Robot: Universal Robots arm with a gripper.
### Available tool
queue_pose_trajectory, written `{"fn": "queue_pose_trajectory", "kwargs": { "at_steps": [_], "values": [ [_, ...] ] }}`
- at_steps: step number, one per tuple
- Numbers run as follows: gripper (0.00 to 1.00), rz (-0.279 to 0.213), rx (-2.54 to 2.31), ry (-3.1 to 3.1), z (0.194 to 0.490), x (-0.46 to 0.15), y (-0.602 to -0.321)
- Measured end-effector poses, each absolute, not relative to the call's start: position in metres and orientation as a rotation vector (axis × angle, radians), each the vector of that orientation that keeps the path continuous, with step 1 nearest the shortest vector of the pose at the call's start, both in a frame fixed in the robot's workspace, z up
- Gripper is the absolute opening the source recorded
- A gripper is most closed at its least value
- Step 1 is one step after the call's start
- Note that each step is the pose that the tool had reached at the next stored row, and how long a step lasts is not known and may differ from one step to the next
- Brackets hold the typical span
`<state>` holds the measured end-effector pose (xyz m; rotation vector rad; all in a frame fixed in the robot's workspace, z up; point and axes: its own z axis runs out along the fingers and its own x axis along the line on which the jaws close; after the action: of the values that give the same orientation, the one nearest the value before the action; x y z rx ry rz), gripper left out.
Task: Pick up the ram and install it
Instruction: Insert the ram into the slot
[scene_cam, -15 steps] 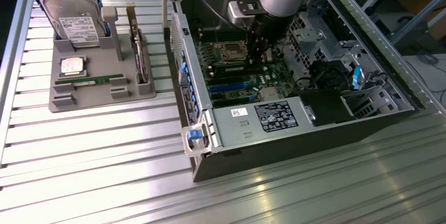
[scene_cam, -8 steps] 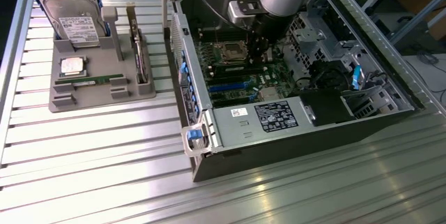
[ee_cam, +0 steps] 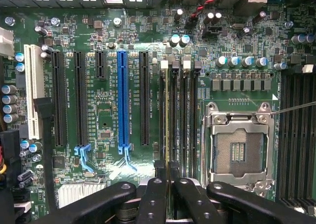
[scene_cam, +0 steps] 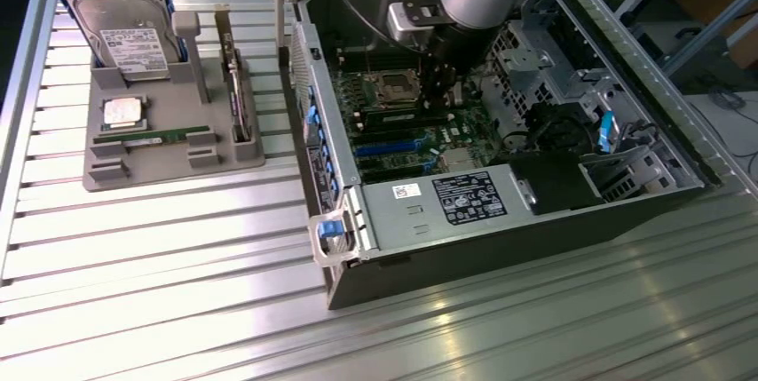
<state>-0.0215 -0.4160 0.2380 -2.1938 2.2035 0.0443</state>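
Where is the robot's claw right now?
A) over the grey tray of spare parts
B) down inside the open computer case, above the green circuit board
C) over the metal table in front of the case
B: the gripper hangs inside the computer case, just above the circuit board, away from the grey tray.

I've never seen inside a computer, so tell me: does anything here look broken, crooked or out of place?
Nothing looks damaged or spilled. The one oddity: the square metal-framed processor socket on the green motherboard sits empty, while the square silver chip lies outside on the grey tray.
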Motion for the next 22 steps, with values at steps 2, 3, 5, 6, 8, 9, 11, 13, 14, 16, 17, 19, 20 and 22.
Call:
{"fn": "queue_pose_trajectory", "kwargs": {
  "at_steps": [2, 3, 5, 6, 8, 9, 11, 13, 14, 16, 17, 19, 20, 22],
  "values": [
    [0.12, 0.044, -2.194, 2.204, 0.2381, -0.0215, -0.416],
    [0.12, 0.044, -2.194, 2.203, 0.2381, -0.0215, -0.416],
    [0.12, 0.044, -2.195, 2.202, 0.2381, -0.0215, -0.416],
    [0.12, 0.044, -2.197, 2.201, 0.2381, -0.0216, -0.416],
    [0.12, 0.044, -2.197, 2.201, 0.2381, -0.0215, -0.416],
    [0.12, 0.044, -2.197, 2.201, 0.2381, -0.0216, -0.416],
    [0.12, 0.044, -2.197, 2.201, 0.2381, -0.0215, -0.416],
    [0.12, 0.044, -2.197, 2.201, 0.2386, -0.0216, -0.416],
    [0.12, 0.044, -2.197, 2.201, 0.239, -0.0215, -0.4159],
    [0.12, 0.044, -2.197, 2.201, 0.2393, -0.0215, -0.416],
    [0.12, 0.044, -2.197, 2.201, 0.2392, -0.0216, -0.416],
    [0.12, 0.044, -2.197, 2.201, 0.238, -0.0216, -0.416],
    [0.12, 0.044, -2.197, 2.201, 0.238, -0.0215, -0.416],
    [0.12, 0.044, -2.197, 2.201, 0.2379, -0.0215, -0.416]
  ]
}}
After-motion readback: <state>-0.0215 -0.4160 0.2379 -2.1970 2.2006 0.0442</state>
